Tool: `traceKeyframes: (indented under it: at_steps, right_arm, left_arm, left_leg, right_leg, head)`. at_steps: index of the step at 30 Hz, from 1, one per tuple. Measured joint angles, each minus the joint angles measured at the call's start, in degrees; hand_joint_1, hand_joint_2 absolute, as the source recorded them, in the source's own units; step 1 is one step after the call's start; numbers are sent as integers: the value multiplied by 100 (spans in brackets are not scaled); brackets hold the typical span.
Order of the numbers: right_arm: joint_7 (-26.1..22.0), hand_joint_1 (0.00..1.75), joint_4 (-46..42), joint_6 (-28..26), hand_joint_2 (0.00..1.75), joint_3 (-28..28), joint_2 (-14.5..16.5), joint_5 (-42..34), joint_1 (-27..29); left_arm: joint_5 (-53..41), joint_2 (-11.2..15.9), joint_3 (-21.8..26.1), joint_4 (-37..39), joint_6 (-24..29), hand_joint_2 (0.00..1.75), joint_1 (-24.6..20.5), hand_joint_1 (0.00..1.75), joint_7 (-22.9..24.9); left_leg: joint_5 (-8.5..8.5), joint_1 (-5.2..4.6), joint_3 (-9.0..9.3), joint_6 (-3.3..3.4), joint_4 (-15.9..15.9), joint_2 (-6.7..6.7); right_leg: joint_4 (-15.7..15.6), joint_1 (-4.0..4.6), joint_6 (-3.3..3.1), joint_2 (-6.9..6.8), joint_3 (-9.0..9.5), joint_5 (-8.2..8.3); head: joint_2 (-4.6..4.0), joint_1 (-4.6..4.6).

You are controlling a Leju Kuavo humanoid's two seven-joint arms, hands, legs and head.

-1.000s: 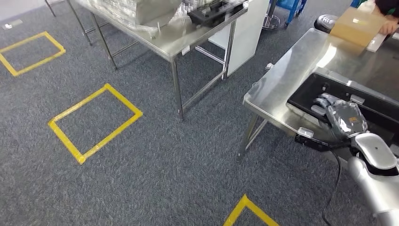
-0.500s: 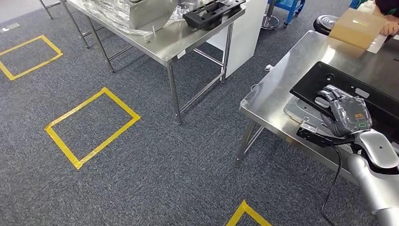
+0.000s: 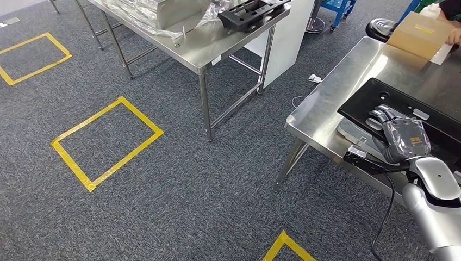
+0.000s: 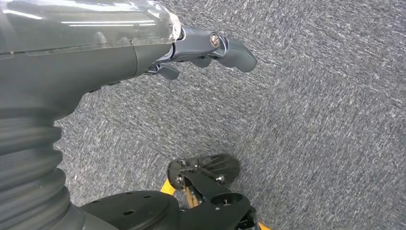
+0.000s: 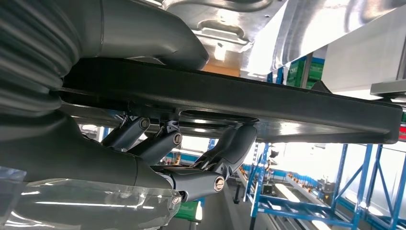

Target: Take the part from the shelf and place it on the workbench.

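The part is a long flat black panel (image 3: 416,109) lying over the near end of the steel workbench (image 3: 337,89). My right hand (image 3: 401,138) grips its near edge. In the right wrist view the thumb lies on one face of the black panel (image 5: 287,108) and the dark fingers (image 5: 230,148) press against the other. The panel's far end runs out of the head view at the right. My left hand (image 4: 206,45) hangs over the grey carpet, fingers loosely apart and holding nothing.
A silver metal piece (image 3: 353,130) lies on the bench under the panel. A cardboard box (image 3: 416,30) with a person's hand (image 3: 452,33) on it sits at the bench's far end. A second steel table (image 3: 206,46) carries another black part (image 3: 250,11). Yellow tape squares (image 3: 106,141) mark the carpet.
The whole view has shifted a little as the camera moved. The black panel in my right hand now lies in nearly the same place over the bench as a second ago.
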Motion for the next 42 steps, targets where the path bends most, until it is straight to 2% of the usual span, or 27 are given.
traceKeyframes:
  at_steps: [7, 14, 16, 18, 20, 22, 23, 24, 25, 27, 28, 29, 30, 32, 34, 36, 38, 39, 40, 41, 42]
  right_arm:
    - [-171, 175, -128, 59, 175, -105, -13, -487, 150]
    - [-219, 175, -169, -466, 175, -166, -6, -505, 240]
    - [-226, 175, -170, -542, 175, -179, 7, -529, 241]
    - [-223, 175, -178, -605, 175, -207, 16, -547, 246]
    - [-227, 175, -184, -647, 175, -247, 16, -562, 250]
    - [-241, 175, -169, -666, 175, -270, 18, -571, 265]
    - [-247, 175, -153, -667, 175, -273, 19, -569, 281]
    - [-252, 175, -132, -667, 175, -273, 20, -560, 297]
    - [-257, 175, -112, -666, 175, -273, 21, -547, 306]
    - [-257, 175, -81, -663, 175, -273, 26, -523, 304]
    - [-256, 175, -67, -660, 175, -272, 32, -513, 294]
    - [-253, 175, -53, -655, 175, -269, 42, -504, 284]
    - [-250, 175, -38, -651, 175, -267, 55, -497, 280]
    - [-246, 175, -16, -644, 175, -262, 80, -482, 285]
    - [-235, 175, -9, -633, 175, -262, 91, -457, 288]
    - [-223, 175, -9, -614, 175, -262, 92, -433, 276]
    - [-219, 175, -8, -596, 175, -262, 96, -427, 280]
    - [-218, 175, -7, -588, 175, -262, 97, -427, 285]
    - [-218, 175, -7, -583, 175, -262, 97, -427, 289]
    - [-217, 175, -7, -579, 175, -262, 97, -425, 286]
    - [-216, 175, -8, -576, 175, -262, 98, -423, 285]
  left_arm:
    - [33, 5, -1, 0, 0, 175, 2, 0, 3]
    - [91, 9, -1, 0, 2, 175, 4, 0, -12]
    - [99, 14, -1, 0, 2, 175, 0, 0, -10]
    - [98, 17, -2, 0, 3, 175, -4, 0, -1]
    - [99, 14, -2, 0, 17, 175, -7, 0, 20]
    - [103, 13, -3, 0, 39, 175, -6, 0, 40]
    - [105, 12, -3, 0, 46, 175, -4, 0, 45]
    - [106, 9, -4, 0, 49, 175, -2, 0, 48]
    - [106, 7, -4, 0, 50, 175, -2, 0, 48]
    - [107, 1, -7, 1, 50, 175, -4, 0, 48]
    - [107, 9, -8, 1, 53, 175, -5, 0, 48]
    - [107, 15, -9, 2, 56, 175, -7, 0, 48]
    - [107, 22, -10, 2, 58, 175, -7, 0, 48]
    - [106, 21, -12, 2, 61, 175, -10, 0, 51]
    - [105, 20, -15, 2, 61, 175, -14, 0, 62]
    - [104, 20, -20, 2, 61, 175, -15, 0, 80]
    - [105, 19, -24, 2, 61, 175, -12, 0, 97]
    - [105, 19, -26, 2, 61, 175, -10, 0, 103]
    - [106, 18, -28, 2, 61, 175, -10, 0, 106]
    - [106, 18, -31, 2, 61, 175, -11, 0, 108]
    - [107, 19, -34, 2, 61, 175, -14, 0, 110]
  left_leg:
    - [2, 0, 2, 3, -1, 0]
    - [3, 5, 3, 3, -5, 2]
    - [-8, -15, 5, 46, -9, 8]
    - [45, 5, 85, 119, -151, 36]
    - [119, 42, 188, 150, -323, 80]
    - [116, 37, 211, 148, -345, 132]
    - [102, 38, 209, 140, -331, 160]
    - [79, 45, 207, 123, -307, 193]
    - [49, 58, 205, 97, -270, 228]
    - [-50, 91, 196, 12, -140, 307]
    - [-114, 88, 186, -38, -50, 346]
    - [-170, 79, 177, -79, 17, 377]
    - [-215, 59, 173, -113, 60, 414]
    - [-269, 50, 183, -157, 87, 491]
    - [-411, 80, 139, -215, 258, 416]
    - [-742, 104, -124, -258, 857, 226]
    - [-1030, 100, -521, -248, 1630, 140]
    - [-1036, 89, -648, -218, 1823, 126]
    - [-939, 74, -681, -171, 1811, 118]
    - [-729, 44, -600, -95, 1547, 96]
    - [-481, 2, -450, 1, 1144, 41]
  right_leg:
    - [0, 3, 14, 0, -2, 3]
    - [3, 7, 16, 1, -4, 0]
    - [-40, -14, 49, 7, 9, 16]
    - [-74, -30, 89, 16, 35, 19]
    - [231, -26, 91, 21, -105, -170]
    - [963, -33, 95, 24, -498, -509]
    - [1284, -42, 107, 22, -686, -608]
    - [1441, -56, 123, 19, -797, -600]
    - [1350, -74, 143, 4, -781, -470]
    - [695, -108, 190, -124, -486, -81]
    - [395, -111, 194, -219, -353, 50]
    - [234, -108, 160, -278, -281, 98]
    - [220, -98, 108, -299, -284, 75]
    - [276, -96, -5, -196, -327, 52]
    - [287, -97, -72, -91, -339, 47]
    - [286, -88, -121, 4, -334, 46]
    - [286, -55, -148, 107, -330, 38]
    - [286, -29, -161, 160, -323, 31]
    - [286, -3, -172, 211, -313, 24]
    - [283, 25, -182, 263, -299, 17]
    - [278, 41, -191, 307, -286, 11]
  head:
    - [0, 0]
    - [0, 0]
    - [0, -1]
    - [0, 0]
    - [0, 2]
    - [0, 3]
    - [0, 4]
    - [0, 4]
    - [0, 4]
    - [0, 4]
    - [0, 5]
    - [0, 5]
    - [0, 5]
    - [0, -1]
    - [0, -5]
    - [0, -5]
    - [0, -4]
    - [0, -4]
    - [0, -4]
    - [0, -4]
    - [0, -4]
